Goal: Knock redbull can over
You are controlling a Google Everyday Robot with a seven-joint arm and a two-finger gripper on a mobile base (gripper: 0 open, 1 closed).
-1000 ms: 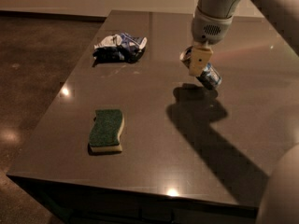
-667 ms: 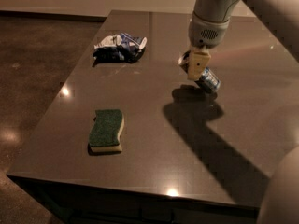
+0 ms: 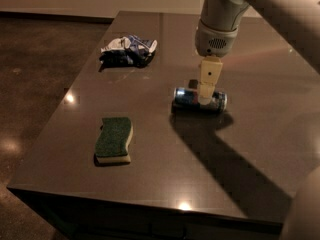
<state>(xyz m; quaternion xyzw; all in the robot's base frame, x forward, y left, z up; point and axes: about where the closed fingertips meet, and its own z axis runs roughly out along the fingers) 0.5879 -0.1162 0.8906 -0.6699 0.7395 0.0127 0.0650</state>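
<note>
Nearest you, a green sponge [image 3: 114, 139] lies flat on the tabletop [image 3: 150, 184], well apart from the work and, by the task, no part of it. Farther in, the redbull can [image 3: 186, 98] lies on its side, its length running left to right. You can judge the knock as done, since it is down, not upright. The pincer [image 3: 205, 93] hangs over the can's middle. It is spread, not pressed together, but you cannot tell whether it touches the metal. The arm [image 3: 220, 19] comes in from the upper right and drops its wrist straight down toward the tabletop. Farthest back, a crumpled blue-and-white wrapper [image 3: 129, 49] sits well apart from the can.
</note>
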